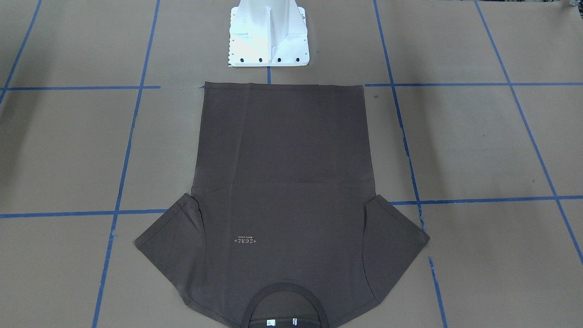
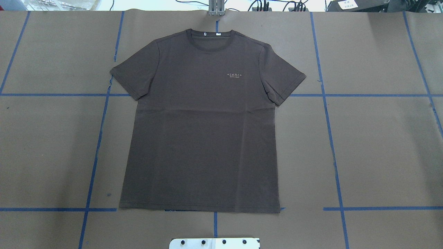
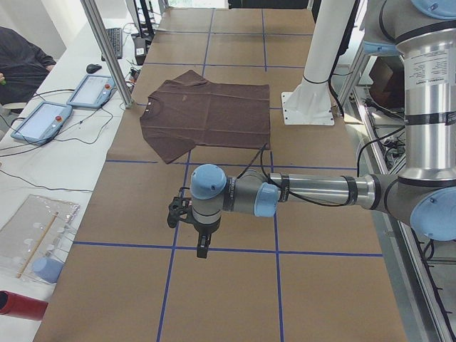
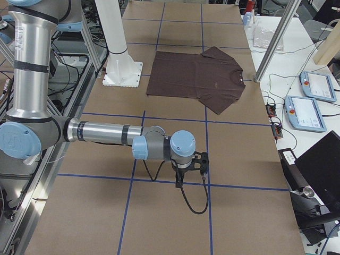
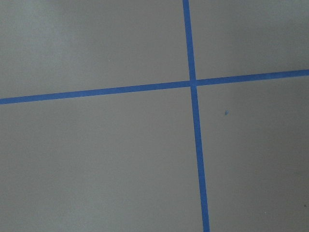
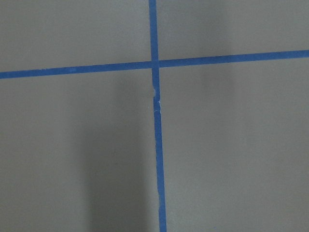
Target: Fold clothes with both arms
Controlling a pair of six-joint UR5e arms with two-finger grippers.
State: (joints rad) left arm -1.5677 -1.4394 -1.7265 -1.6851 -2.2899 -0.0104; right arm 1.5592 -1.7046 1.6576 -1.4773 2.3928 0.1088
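The dark brown-grey T-shirt (image 2: 200,138) lies flat and spread out, front up, in the middle of the table, with its collar (image 2: 210,38) and white neck tags at the far side and its hem towards the base. It also shows in the front-facing view (image 1: 282,173) and both side views (image 3: 206,114) (image 4: 196,79). My left gripper (image 3: 202,246) hangs over bare table well away from the shirt, off its left end. My right gripper (image 4: 178,179) hangs likewise off the right end. I cannot tell whether either is open or shut. Neither touches the shirt.
Brown paper with a grid of blue tape (image 2: 330,138) covers the table. The white bolted base pedestal (image 1: 268,36) stands just behind the shirt's hem. Both wrist views show only paper and a tape cross (image 5: 192,83) (image 6: 154,63). Tablets (image 3: 43,117) and clutter lie on side desks.
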